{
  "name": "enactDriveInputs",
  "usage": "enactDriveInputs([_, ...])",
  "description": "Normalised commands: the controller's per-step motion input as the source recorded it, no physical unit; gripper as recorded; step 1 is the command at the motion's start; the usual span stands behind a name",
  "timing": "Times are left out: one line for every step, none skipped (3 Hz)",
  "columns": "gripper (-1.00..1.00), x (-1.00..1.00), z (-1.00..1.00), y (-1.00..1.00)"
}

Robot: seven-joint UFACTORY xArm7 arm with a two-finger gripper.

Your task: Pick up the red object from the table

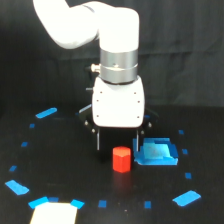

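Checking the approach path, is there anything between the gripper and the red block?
No. In the exterior view the red object sits just below the open gripper, with only bare black table showing between them.

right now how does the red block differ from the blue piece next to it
The red block is a stubby upright prism, red-orange and solid; the blue piece is bright blue and lies low and flat. The red block is narrower across, while the blue piece spreads wider. The red block sits below the gripper, between its fingers; the blue piece lies just outside, toward the exterior view's right. Both rest on the black table.
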Motion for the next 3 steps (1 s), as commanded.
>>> enactDriveInputs([0.97,0.24,-1.0,-0.66])
enactDriveInputs([-1.0,-0.65,-0.09,0.1])
enactDriveInputs([-1.0,-0.34,0.34,0.92])
